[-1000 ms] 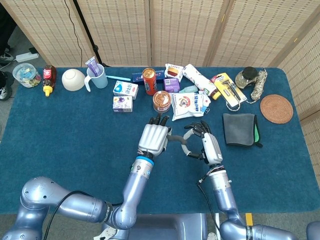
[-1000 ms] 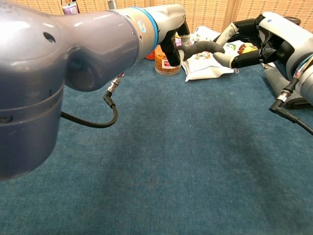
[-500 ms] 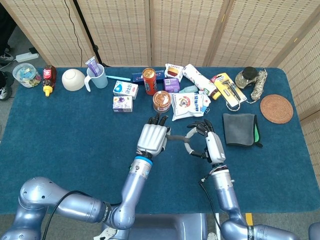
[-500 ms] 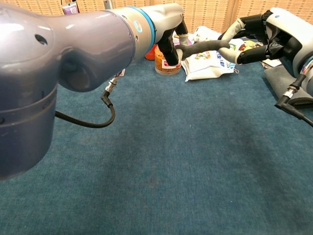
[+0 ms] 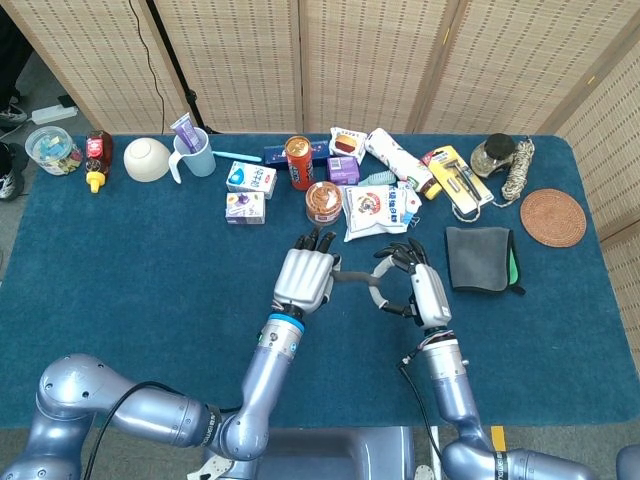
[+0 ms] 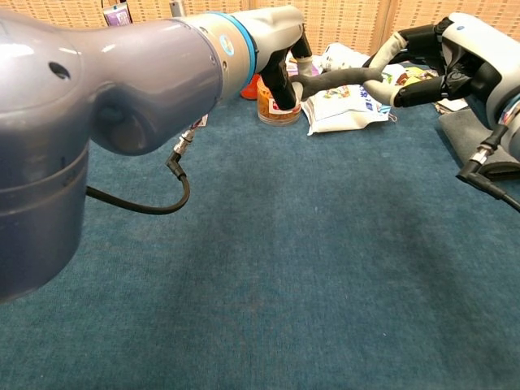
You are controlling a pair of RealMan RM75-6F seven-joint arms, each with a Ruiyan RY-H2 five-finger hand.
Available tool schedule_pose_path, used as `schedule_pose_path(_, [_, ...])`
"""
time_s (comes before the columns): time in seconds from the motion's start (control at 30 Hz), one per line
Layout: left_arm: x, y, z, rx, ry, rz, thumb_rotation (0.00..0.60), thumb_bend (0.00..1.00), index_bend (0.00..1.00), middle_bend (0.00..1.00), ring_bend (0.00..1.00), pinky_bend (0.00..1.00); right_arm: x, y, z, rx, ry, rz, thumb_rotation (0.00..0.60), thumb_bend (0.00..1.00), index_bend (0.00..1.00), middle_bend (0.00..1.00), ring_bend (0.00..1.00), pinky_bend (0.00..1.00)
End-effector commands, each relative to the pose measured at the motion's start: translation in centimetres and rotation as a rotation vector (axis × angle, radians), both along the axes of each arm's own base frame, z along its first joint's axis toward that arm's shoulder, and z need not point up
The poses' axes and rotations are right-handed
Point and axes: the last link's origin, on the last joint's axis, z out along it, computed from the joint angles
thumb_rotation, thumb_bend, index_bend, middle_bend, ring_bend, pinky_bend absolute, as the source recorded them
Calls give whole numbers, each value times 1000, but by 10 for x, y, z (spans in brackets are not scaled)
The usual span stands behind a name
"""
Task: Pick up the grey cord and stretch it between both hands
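Observation:
The grey cord [image 5: 356, 278] runs between my two hands above the blue table, nearly straight. My left hand [image 5: 305, 275] grips one end, fingers curled over it. My right hand [image 5: 420, 290] holds the other end in its dark fingers. In the chest view the cord [image 6: 341, 79] spans from the left hand [image 6: 284, 77] across to the right hand [image 6: 443, 61], lifted off the cloth.
Just behind the hands are an orange-lidded jar [image 5: 322, 201] and a white snack bag [image 5: 375, 210]. A dark folded cloth [image 5: 480, 258] lies right of the right hand. Boxes, a can, a mug and a bowl line the back. The blue table [image 5: 130, 280] fills the near side.
The right hand has shifted slightly right and the cord between the hands has drawn straighter. The left hand has barely moved.

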Motion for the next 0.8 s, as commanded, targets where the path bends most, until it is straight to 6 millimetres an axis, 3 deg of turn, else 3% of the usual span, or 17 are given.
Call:
schedule_pose_path(0.03, [-1,0,1,1,-1,-2,600,577,712,149,0,145,-1,0,0,0,1,-2,600,750,664,345,190,0])
schedule_pose_path(0.8, [-35,10,26,52,3,1,600,577,712,149,0,145,-17,0,8,-8,27,-26,600,783,690,359,204,0])
